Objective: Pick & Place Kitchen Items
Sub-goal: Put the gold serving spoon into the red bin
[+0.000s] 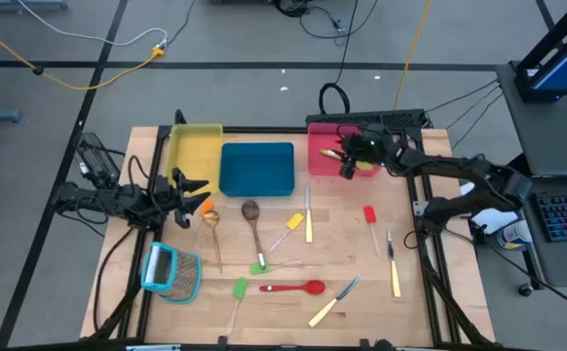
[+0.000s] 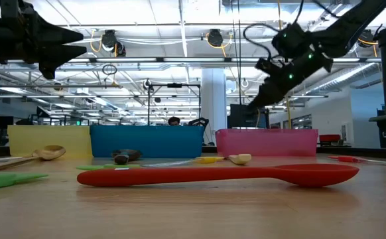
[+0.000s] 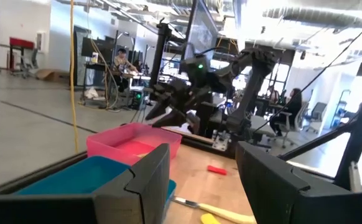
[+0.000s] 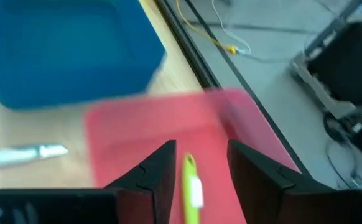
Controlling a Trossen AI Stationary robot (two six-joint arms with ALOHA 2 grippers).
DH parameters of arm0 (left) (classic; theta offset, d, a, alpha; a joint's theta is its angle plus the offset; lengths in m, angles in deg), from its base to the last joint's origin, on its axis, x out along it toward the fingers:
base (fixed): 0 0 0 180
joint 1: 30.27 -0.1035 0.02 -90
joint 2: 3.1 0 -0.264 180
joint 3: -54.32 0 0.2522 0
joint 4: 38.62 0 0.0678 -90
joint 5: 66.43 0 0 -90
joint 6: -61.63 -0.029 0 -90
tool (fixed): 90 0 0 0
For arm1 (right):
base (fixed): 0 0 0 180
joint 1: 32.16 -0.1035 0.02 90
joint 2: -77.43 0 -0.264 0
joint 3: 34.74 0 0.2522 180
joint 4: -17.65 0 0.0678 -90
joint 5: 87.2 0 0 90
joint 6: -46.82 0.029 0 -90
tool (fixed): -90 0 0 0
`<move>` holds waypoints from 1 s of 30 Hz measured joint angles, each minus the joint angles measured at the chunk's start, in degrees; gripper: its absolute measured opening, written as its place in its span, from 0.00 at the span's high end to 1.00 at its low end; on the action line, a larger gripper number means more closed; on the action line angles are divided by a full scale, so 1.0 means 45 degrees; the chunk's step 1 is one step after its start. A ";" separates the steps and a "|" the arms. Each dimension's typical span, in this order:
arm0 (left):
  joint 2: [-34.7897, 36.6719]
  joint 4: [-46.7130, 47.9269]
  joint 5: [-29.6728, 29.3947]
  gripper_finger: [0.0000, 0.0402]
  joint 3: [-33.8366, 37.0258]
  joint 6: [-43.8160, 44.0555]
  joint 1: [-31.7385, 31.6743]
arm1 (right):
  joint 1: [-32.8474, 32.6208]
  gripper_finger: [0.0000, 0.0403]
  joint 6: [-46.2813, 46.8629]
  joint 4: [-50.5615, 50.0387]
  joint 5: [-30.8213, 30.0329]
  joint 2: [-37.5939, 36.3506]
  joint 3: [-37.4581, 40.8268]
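Wooden counter (image 1: 420,312) carrying three trays at its back edge: yellow tray (image 1: 194,148), blue tray (image 1: 256,168) beside it, red tray (image 1: 330,139) beyond that. Right gripper (image 4: 201,163) above the red tray, fingers (image 4: 153,171) spread, a yellow-handled utensil (image 4: 190,185) seen between them, lying in the red tray. Left gripper (image 1: 188,198) raised just in front of the yellow tray, fingers (image 3: 140,180) spread and empty. Red spoon (image 1: 293,288), knives and small spatulas scattered well in front of the blue tray.
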 joint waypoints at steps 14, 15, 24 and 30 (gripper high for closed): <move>-0.1576 -0.0476 -0.1036 0.52 -0.0725 0.0831 0.0000 | -0.3521 0.64 0.1565 0.0842 0.0039 -0.0951 0.0005; -0.1923 -0.0436 -0.1145 0.52 -0.0969 0.0833 0.0000 | -0.3743 0.64 0.1571 0.0932 0.0028 -0.0946 0.0005; -0.6205 0.1596 -0.1312 0.52 -0.4809 0.0958 -0.0005 | -0.5285 0.64 0.1569 0.1337 0.0015 -0.0936 0.0005; -0.9535 0.3668 -0.1583 0.52 -0.7739 0.1795 -0.0005 | -0.5911 0.64 0.1560 0.1327 0.0015 -0.0936 0.0274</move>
